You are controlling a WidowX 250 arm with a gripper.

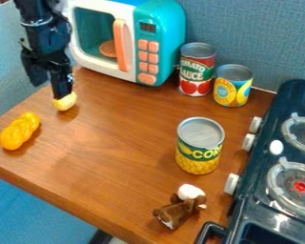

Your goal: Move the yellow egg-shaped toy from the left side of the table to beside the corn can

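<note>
Blue-grey wall (250, 33) behind, brown wooden worktop (116, 143) below. Far left, a knobbly orange-yellow piece (20, 131); next, my jaws (63, 94) at the yellow lump (65, 102), gripped or not, I can't tell. Rightward: teal microwave (165, 28), brown-and-white toy (178, 209), red-labelled can (196, 71), corn can (199, 147), yellow-labelled can (232, 88), dark stove (260, 167).

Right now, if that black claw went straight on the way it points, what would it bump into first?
Probably the small round yellow thing right at the tip of the claw, then the wooden tabletop below. I can't tell from here whether they already touch.
</note>
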